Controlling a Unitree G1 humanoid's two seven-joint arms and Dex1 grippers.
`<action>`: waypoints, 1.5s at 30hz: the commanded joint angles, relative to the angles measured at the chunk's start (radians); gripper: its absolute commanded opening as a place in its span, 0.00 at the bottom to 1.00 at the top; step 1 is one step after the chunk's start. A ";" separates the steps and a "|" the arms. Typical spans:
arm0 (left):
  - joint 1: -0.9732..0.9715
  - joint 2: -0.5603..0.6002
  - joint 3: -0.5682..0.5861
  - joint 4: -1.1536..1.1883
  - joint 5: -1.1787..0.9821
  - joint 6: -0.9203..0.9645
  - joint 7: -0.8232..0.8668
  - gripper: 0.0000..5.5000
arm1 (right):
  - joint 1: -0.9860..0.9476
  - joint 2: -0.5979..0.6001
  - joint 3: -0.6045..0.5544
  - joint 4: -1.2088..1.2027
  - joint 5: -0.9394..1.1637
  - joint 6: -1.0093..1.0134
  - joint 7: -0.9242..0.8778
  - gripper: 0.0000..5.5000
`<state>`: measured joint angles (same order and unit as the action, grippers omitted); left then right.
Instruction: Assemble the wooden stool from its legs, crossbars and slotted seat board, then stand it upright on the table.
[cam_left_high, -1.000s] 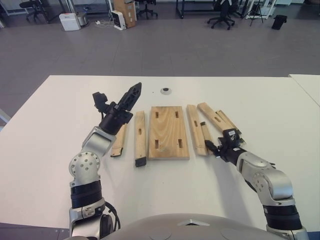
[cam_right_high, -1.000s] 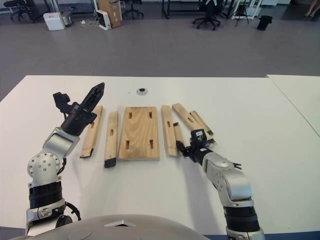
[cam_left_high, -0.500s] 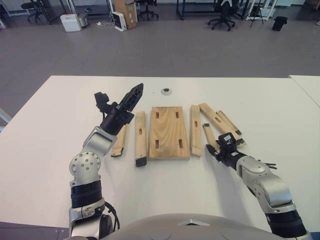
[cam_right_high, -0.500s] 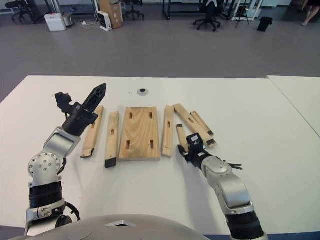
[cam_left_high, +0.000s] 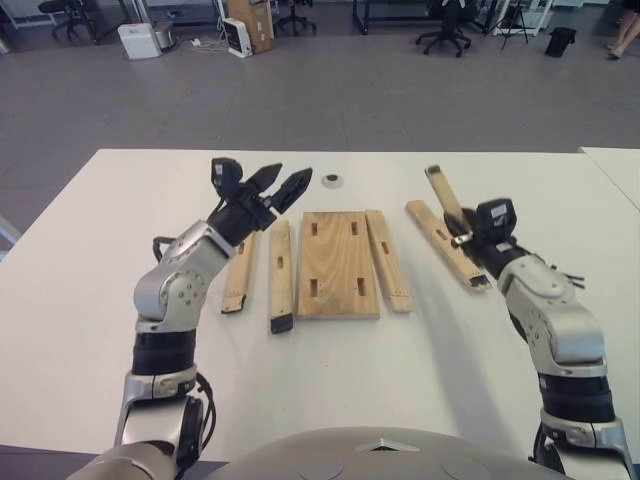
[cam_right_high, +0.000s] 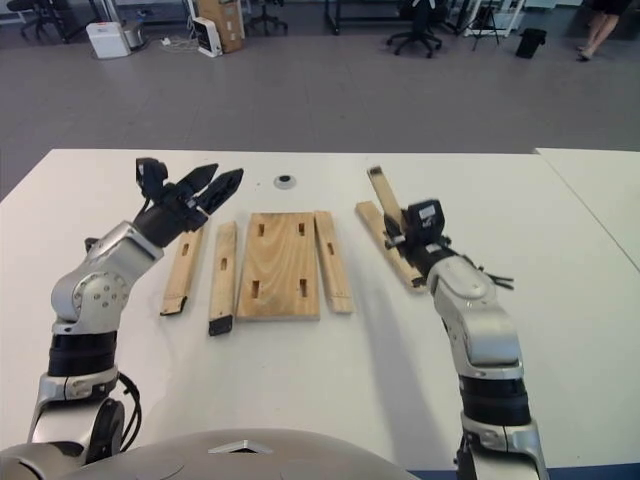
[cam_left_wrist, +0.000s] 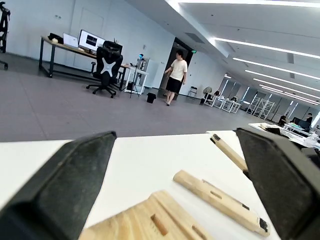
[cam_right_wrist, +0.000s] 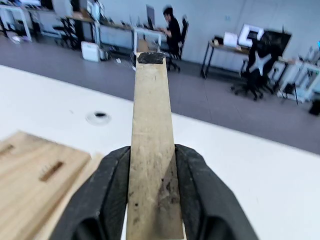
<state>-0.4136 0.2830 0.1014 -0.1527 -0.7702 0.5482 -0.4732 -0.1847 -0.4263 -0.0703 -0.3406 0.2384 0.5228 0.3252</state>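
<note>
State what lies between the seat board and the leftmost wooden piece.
A single slotted leg, dark-capped at its near end, in the left eye view.

Near tabletop (cam_left_high: 340, 375) bare; wooden pieces (cam_left_high: 338, 262) span mid-table

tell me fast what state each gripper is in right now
Left gripper: open, holding nothing.
Right gripper: shut on a wooden piece with a black end.

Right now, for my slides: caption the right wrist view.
Right pincer grips a black-tipped wooden stool piece above the white table.
</note>
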 joint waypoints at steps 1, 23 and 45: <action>-0.121 0.101 -0.110 0.035 0.184 -0.071 -0.105 0.81 | -0.092 -0.150 0.101 0.006 -0.117 -0.153 0.151 0.24; -0.398 0.272 -0.365 0.345 0.479 -0.201 -0.730 0.77 | -0.687 -0.364 0.390 0.547 -0.439 -1.337 0.545 0.24; -0.376 0.250 -0.280 0.323 0.372 -0.024 -0.755 0.11 | -0.655 -0.346 0.357 0.613 -0.469 -1.480 0.462 0.24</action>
<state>-0.7992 0.5181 -0.1764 0.1539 -0.4264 0.5296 -1.2415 -0.8240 -0.7806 0.3015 0.2767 -0.2425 -0.9250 0.8103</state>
